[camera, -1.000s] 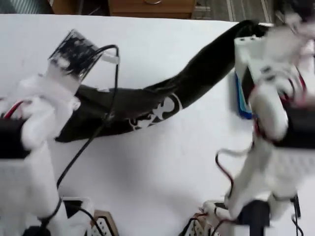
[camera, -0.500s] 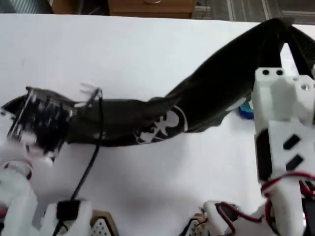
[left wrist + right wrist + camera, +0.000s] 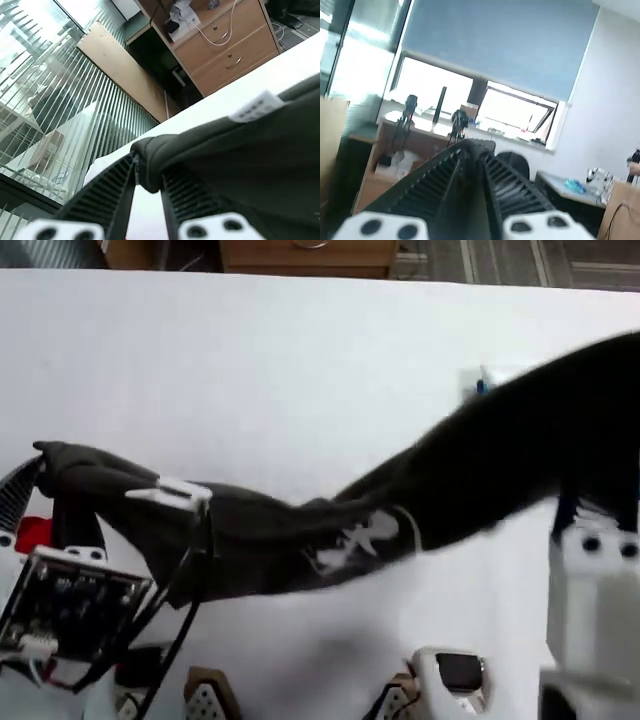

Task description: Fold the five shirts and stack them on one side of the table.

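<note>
**Ana:** What is the left gripper [image 3: 148, 172] doing?

**Ben:** It is squeezed shut on one end of the black shirt [image 3: 300, 540], at the left edge of the high view. A bit of cloth pokes out between its two ribbed fingers [image 3: 107, 187].

**Ana:** Where does the shirt go from there?

**Ben:** It runs like a long rope across the lower middle of the frame, over the white surface [image 3: 250, 360]. A white tag [image 3: 168, 492] sticks out near the left end. A white print [image 3: 355, 540] shows in the middle. Then the shirt climbs up to the right edge.

**Ana:** Does the right gripper [image 3: 472, 147] hold that end?

**Ben:** Its fingers are pressed close together with dark cloth between them. So it looks like it does.

**Ana:** How much of the job is done?

**Ben:** Not much, it seems. This shirt is bunched up and pulled long, not flat and not folded. It has to be laid down, folded and put to one side. Then four more shirts have to follow.
</note>
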Controlling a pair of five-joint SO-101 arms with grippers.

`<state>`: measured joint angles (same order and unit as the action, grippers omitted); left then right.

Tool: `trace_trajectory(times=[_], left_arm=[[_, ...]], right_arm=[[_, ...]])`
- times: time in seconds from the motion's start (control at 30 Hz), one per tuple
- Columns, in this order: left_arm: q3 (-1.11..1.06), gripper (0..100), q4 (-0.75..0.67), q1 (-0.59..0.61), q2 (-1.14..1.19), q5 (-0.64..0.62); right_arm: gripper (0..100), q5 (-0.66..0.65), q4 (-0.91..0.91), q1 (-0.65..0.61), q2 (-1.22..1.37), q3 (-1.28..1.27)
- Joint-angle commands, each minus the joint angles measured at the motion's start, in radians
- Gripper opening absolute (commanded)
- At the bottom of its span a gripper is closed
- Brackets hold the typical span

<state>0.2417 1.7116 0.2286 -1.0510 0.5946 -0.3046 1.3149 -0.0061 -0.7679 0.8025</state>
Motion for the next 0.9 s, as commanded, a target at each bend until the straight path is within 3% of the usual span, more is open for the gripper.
trace_trajectory(times=[0.0,0.23,0.47,0.7,0.87], left_arm=[[0.030,2,-0.041,0.011,-0.026,-0.006],[0.021,2,-0.101,0.014,-0.140,0.002],[0.005,2,-0.158,0.137,-0.144,0.006],[-0.186,2,-0.282,0.141,-0.149,0.035],[-0.191,2,-0.278,0.141,-0.155,0.035]], right_arm=[[2.0,-0.005,-0.033,0.008,-0.022,0.020],[2.0,-0.005,-0.019,0.005,-0.101,0.012],[2.0,-0.009,0.007,0.004,-0.099,-0.020],[2.0,-0.006,-0.070,0.004,-0.108,-0.192],[2.0,-0.011,-0.076,0.004,-0.113,-0.189]])
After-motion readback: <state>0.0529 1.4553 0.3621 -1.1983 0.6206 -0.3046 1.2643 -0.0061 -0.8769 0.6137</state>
